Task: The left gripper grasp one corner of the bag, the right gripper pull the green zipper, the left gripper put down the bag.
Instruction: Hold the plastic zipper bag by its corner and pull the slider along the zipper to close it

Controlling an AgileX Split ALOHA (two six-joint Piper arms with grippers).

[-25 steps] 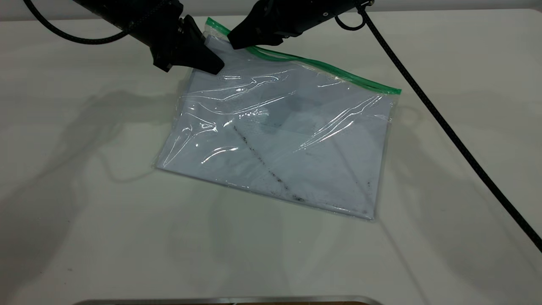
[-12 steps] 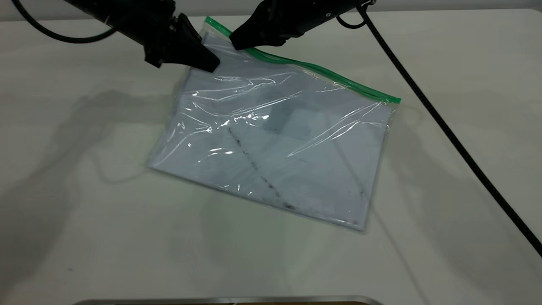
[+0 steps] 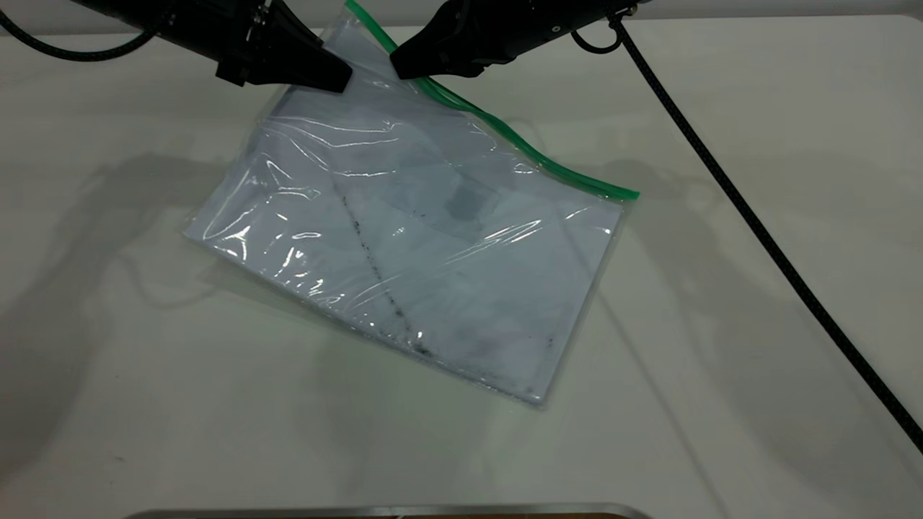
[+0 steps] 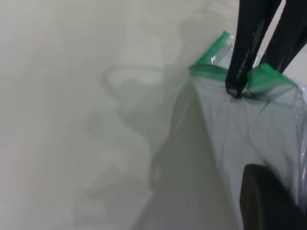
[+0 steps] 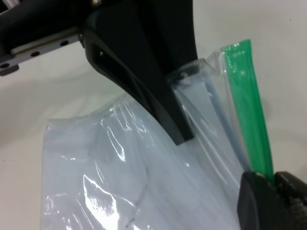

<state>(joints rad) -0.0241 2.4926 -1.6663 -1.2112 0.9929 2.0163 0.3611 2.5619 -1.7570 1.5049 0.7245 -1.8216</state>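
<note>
The clear bag with white paper and a dark diagonal crease hangs tilted, its upper green-edged corner raised and its lower part on the table. My left gripper is shut on the bag just beside that corner; the right wrist view shows it pinching the plastic. My right gripper is shut on the green zipper close to the same corner. In the right wrist view its jaws clamp the green strip. The left wrist view shows the right gripper's fingertips on the strip.
The white table lies under the bag. The right arm's thick braided cable runs diagonally across the table's right side. A metal edge runs along the front of the table.
My left gripper has risen and moved left with the corner. The bag has lifted further and swung, its lower edge sliding left. My right gripper has stayed on the zipper.
</note>
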